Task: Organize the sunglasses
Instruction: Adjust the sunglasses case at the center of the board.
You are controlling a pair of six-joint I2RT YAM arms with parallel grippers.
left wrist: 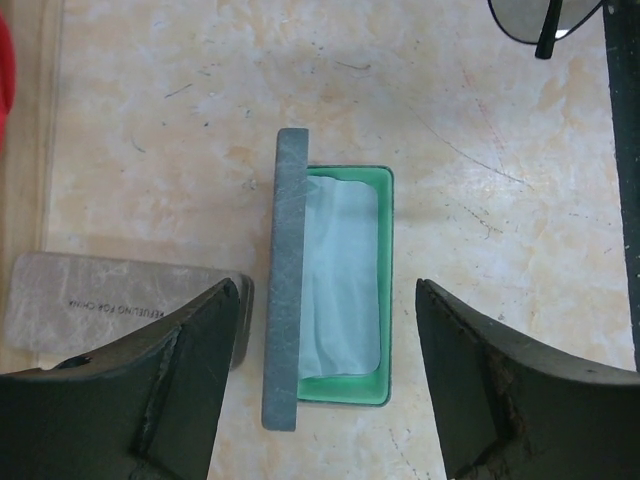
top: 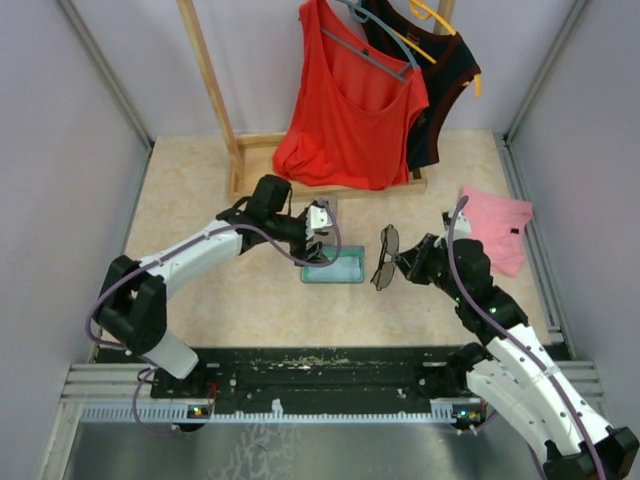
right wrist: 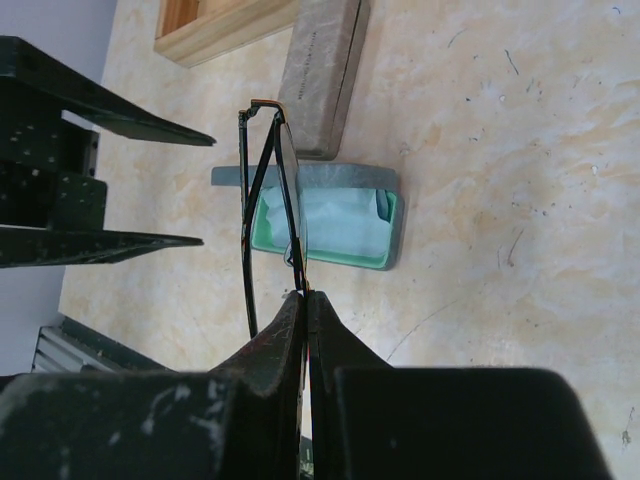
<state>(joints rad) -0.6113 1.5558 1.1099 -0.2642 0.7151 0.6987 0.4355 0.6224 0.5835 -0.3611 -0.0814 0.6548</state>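
Note:
My right gripper [right wrist: 305,296] is shut on a pair of dark wire-framed sunglasses [right wrist: 270,205] and holds them folded in the air, right of the open case; they show in the top view [top: 385,256]. The open grey case [left wrist: 340,290] has a green lining and a light blue cloth [left wrist: 338,275] inside, its lid [left wrist: 284,280] standing up on one side. My left gripper [left wrist: 325,330] is open and empty, hovering over the case [top: 335,265]. A corner of the sunglasses shows at the top right of the left wrist view [left wrist: 545,22]. A second pair is not in view.
A closed grey case [left wrist: 110,300] lies beside the open one. A wooden clothes rack base [top: 250,170] with a red top [top: 350,110] and a black top stands at the back. A pink cloth [top: 497,225] lies at the right.

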